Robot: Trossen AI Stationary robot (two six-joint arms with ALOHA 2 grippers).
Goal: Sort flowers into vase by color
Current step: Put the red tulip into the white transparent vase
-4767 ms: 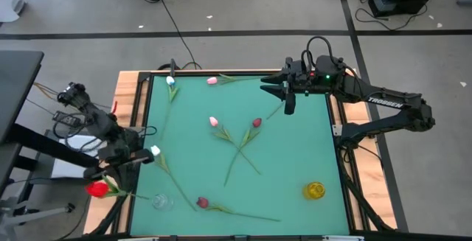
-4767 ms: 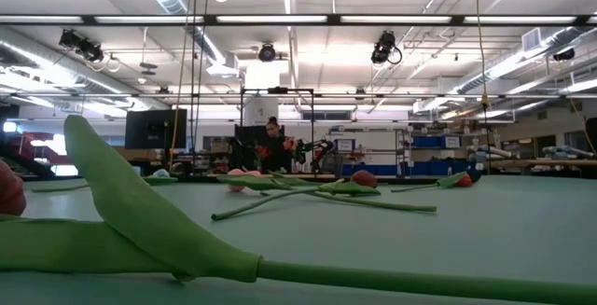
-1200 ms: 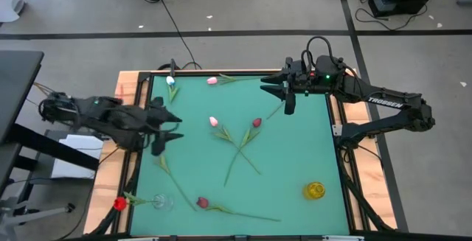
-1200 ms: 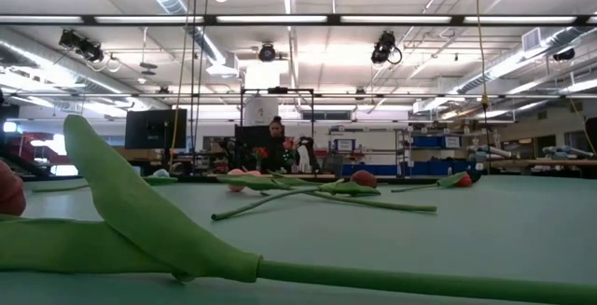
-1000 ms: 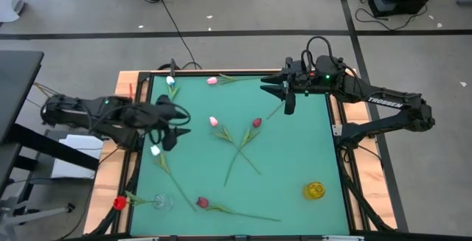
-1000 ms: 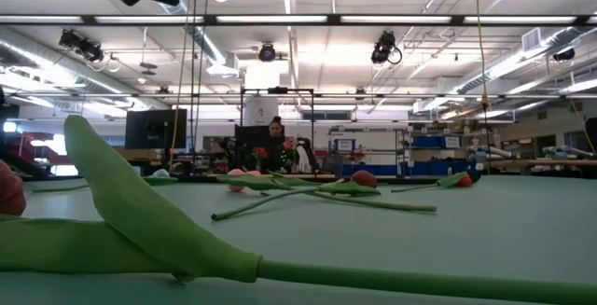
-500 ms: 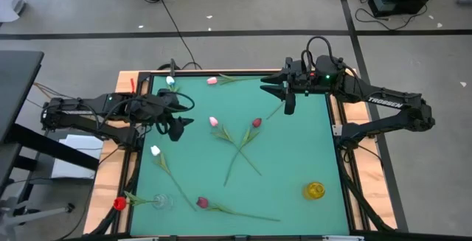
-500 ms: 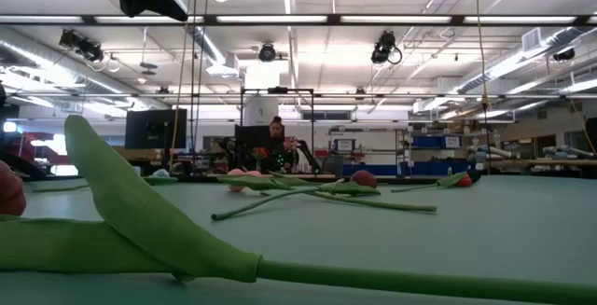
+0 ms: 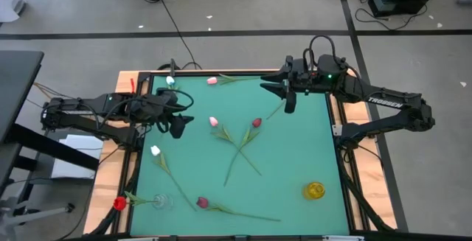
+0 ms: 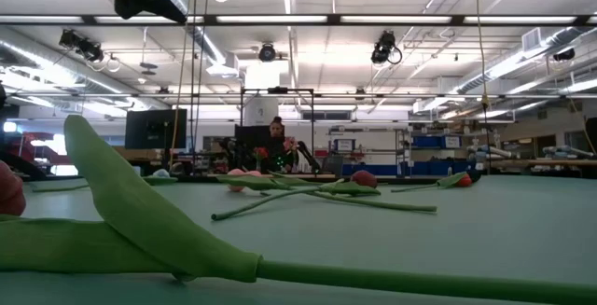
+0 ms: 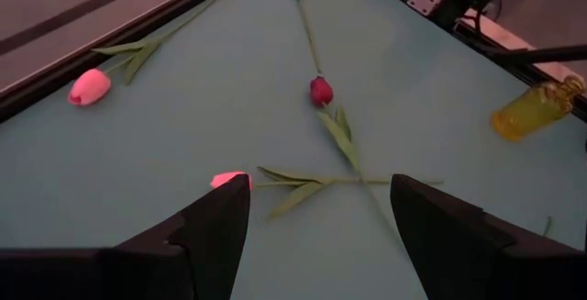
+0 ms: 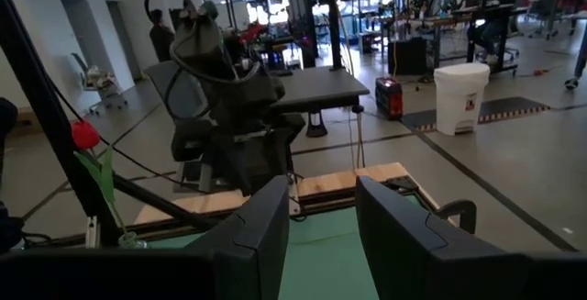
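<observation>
Several tulips lie flat on the green table [image 9: 295,160]: a white one [image 9: 171,81] and a pink one [image 9: 212,81] at the far edge, a pink one [image 9: 214,121] and a dark red one [image 9: 257,122] with crossed stems mid-table, a white one [image 9: 155,151] at the left, and a maroon one [image 9: 202,203] near the front. A red tulip [image 9: 119,203] leans out of a clear vase [image 9: 162,201]. My left gripper [image 9: 177,121] hangs open above the table, left of the middle pink tulip [image 11: 229,179]. My right gripper [image 9: 285,95] hangs open over the far right.
A yellow vase [image 9: 315,190] stands near the front right corner, also seen from the left wrist [image 11: 532,107]. A big green leaf and stem [image 10: 140,221] lie close before the low camera. Wooden rails [image 9: 125,93] frame the table. A person [image 10: 275,137] is far behind.
My left gripper has swung from above the left-side white tulip toward the table's far edge and a little to the right, and has opened. The red tulip has moved, but the other flowers and my right arm have kept still.
</observation>
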